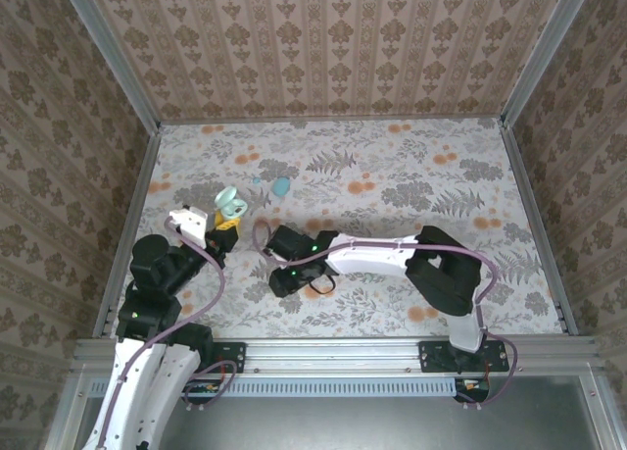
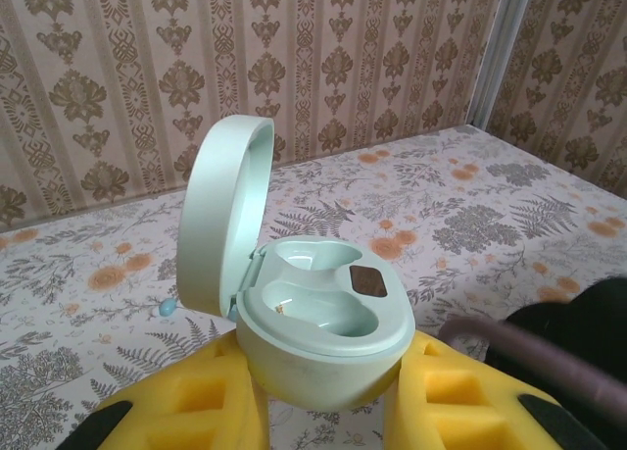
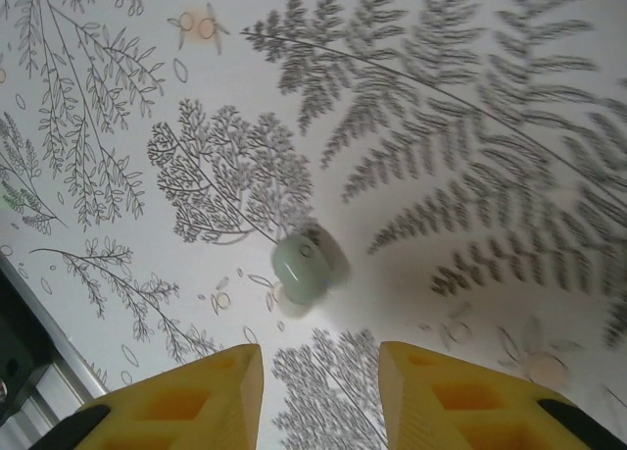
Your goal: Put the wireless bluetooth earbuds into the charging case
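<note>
My left gripper [image 2: 323, 396] is shut on the mint-green charging case [image 2: 323, 332] and holds it upright, its lid [image 2: 220, 215] swung open to the left. Both wells show bare. From above, the case [image 1: 230, 203] sits at the left gripper [image 1: 225, 223], left of centre. One tiny pale earbud [image 3: 302, 266] lies on the patterned table just beyond my right gripper [image 3: 318, 372], which is open with nothing between its yellow fingers [image 3: 196, 396]. Another tiny light-blue earbud [image 2: 168, 308] lies on the table behind the lid; from above this earbud [image 1: 257, 179] is a pale speck.
A teal-blue oval case [image 1: 281, 186] lies on the table behind the held case. The right arm [image 1: 392, 254] stretches across the table's front half from the right. Wallpapered walls [image 1: 323, 48] close in the table on three sides.
</note>
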